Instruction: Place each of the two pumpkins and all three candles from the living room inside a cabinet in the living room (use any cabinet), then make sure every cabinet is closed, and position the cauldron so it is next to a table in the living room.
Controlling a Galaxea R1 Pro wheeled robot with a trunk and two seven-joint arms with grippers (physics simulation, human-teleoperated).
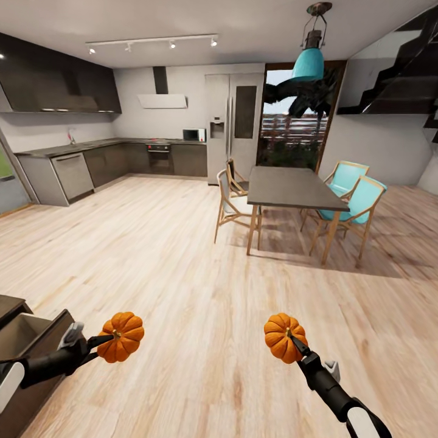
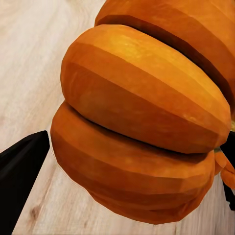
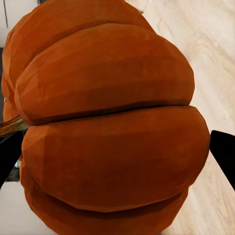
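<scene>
I have one pumpkin in each hand: the left hand (image 1: pixel 103 342) is pinched on the left pumpkin (image 1: pixel 121 336), and the right hand (image 1: pixel 293 342) is pinched on the right pumpkin (image 1: pixel 285 338). Both are carried clear of the wooden floor (image 1: pixel 182 261) and well apart from each other, which I judge suits transport, keeping the loads from colliding while the base moves. In the head view, a dark brown unit with a pale open compartment (image 1: pixel 27 340) sits at the lower left edge, just beside the left arm; I take it to be the cabinet, the likely destination, though too little shows to be certain. The head view alone gives the room: the dining table (image 1: pixel 295 187) with its chairs, and the grey kitchen units beyond. The left wrist view adds close detail, with orange ribs (image 2: pixel 142 122) between dark fingers (image 2: pixel 22 171) at either side. The right wrist view gives the same for the other pumpkin (image 3: pixel 107 132), black fingertips (image 3: pixel 224 154) flanking it.
</scene>
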